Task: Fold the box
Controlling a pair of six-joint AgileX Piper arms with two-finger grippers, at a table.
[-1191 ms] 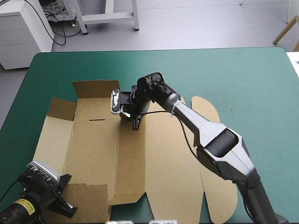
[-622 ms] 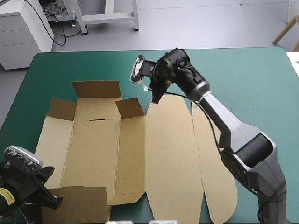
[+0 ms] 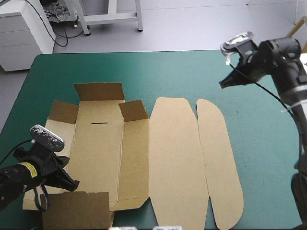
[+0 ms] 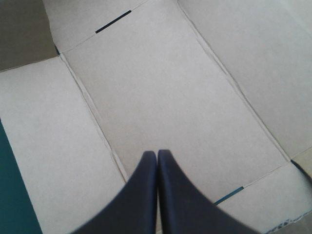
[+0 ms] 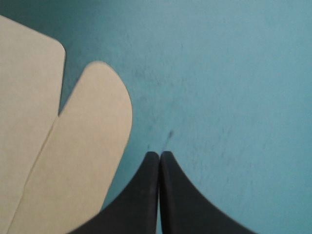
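Observation:
The brown box (image 3: 139, 153) lies as a cut sheet on the teal-green cover, its far-left flaps partly raised and its rounded lid panels (image 3: 218, 158) flat toward the right. My left gripper (image 3: 72, 183) is shut at the sheet's near-left part, over the left wall panel. In the left wrist view the left gripper (image 4: 157, 155) points across the box's floor panel (image 4: 161, 92) toward a slot (image 4: 113, 22). My right gripper (image 3: 223, 84) is shut, raised over bare cover beyond the lid's far right. The right gripper (image 5: 159, 155) holds nothing, and the rounded lid tip (image 5: 92, 126) lies beside it.
A folded flap (image 3: 79, 208) stands at the near-left edge of the table. Bare teal-green cover (image 3: 268, 143) stretches along the right side and the far side.
My right gripper has swung from the raised flap near the box's middle up and out to the far right. The left gripper has shifted farther onto the box's left panel.

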